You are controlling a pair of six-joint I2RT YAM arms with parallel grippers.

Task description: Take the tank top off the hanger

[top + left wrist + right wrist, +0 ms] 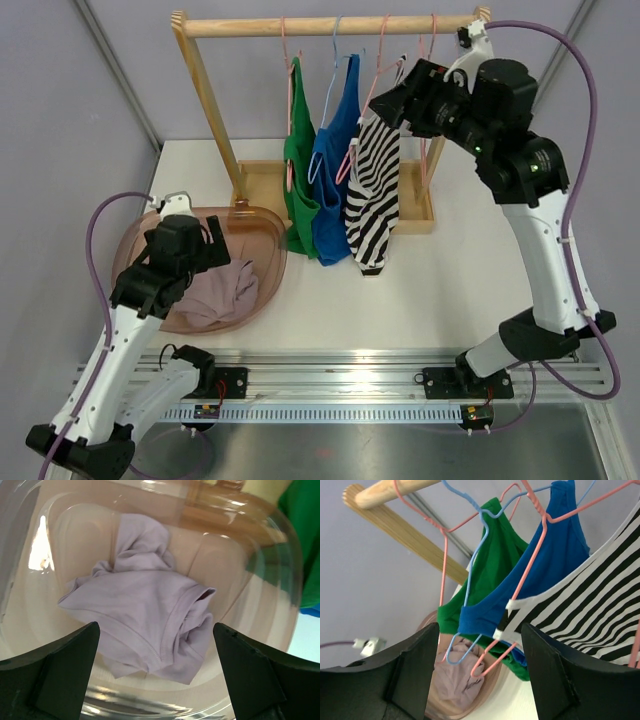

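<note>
Left gripper (155, 630), jaws released, hangs over the lilac tank top (145, 615) lying in the pink tub (287, 550). Right gripper (479, 630), jaws also released, faces the striped tank top (590, 605), not yet off its pink hanger (530, 555).

My bench (450, 290) is white. A wooden rack (262, 186) stands on its flat base near the far edge, about midway across. A translucent pinkish tub (266, 240) sits toward the left edge, just beside that base.

text: none readable — labels: none | brands: none | numbers: none | signs: none
</note>
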